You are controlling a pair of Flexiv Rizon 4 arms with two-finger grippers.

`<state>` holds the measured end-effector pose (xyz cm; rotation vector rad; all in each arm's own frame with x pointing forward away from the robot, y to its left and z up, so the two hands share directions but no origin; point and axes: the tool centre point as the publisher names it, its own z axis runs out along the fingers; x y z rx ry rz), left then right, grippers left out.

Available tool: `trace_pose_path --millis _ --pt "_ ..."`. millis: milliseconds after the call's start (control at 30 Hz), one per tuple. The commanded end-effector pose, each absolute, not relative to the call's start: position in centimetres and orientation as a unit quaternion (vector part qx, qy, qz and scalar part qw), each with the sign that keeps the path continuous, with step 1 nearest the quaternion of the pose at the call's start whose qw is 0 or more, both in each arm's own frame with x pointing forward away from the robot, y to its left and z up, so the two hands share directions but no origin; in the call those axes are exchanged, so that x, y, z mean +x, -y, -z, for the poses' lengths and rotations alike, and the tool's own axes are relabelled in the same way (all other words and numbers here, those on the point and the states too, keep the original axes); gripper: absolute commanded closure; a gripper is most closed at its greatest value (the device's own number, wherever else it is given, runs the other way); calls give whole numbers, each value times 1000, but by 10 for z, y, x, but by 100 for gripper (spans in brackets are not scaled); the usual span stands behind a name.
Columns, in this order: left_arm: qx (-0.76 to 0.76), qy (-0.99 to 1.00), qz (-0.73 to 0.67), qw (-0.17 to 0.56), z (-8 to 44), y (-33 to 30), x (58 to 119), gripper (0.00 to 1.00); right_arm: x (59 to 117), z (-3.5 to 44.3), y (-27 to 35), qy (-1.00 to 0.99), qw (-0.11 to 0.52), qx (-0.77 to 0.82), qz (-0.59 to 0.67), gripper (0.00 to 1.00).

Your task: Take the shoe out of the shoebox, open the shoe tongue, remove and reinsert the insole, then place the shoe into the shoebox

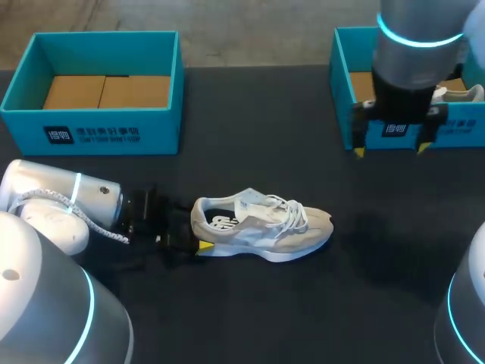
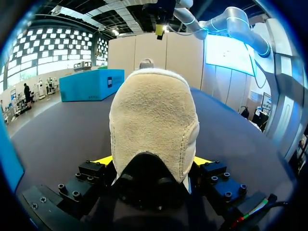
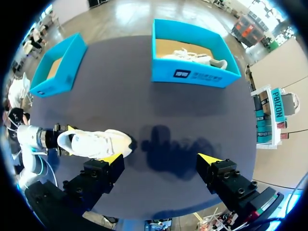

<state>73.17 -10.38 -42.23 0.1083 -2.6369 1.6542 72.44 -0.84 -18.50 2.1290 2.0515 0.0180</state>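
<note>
A beige and white shoe point(image 1: 261, 224) lies on its sole on the dark table point(image 1: 250, 303), toe pointing right, tongue and laces up. My left gripper point(image 1: 194, 230) comes in low from the left and is shut on the shoe's heel. In the left wrist view the suede heel point(image 2: 154, 120) fills the gap between the yellow fingertips point(image 2: 104, 160), which press on both its sides. My right gripper point(image 1: 390, 149) hangs open high above the table in front of the right shoebox point(image 1: 342, 83), holding nothing. From the right wrist view the shoe point(image 3: 96, 143) lies far below the right gripper point(image 3: 161, 159).
An empty teal shoebox point(image 1: 106, 129) with a cardboard floor stands at the back left. The right shoebox point(image 3: 192, 74) holds another white shoe point(image 3: 192, 57). Bare table lies in front of and to the right of the shoe.
</note>
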Motion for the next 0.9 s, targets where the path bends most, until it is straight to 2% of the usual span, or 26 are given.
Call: trace_pose_path --millis 33,633,900 --pt "35 847 -530 14 425 104 733 100 728 195 -25 -696 106 710 22 0" --pt "35 847 -530 14 425 104 733 100 726 196 -30 -704 101 702 19 0" --pt "35 847 -530 14 425 104 733 100 727 218 -79 -668 114 734 41 0"
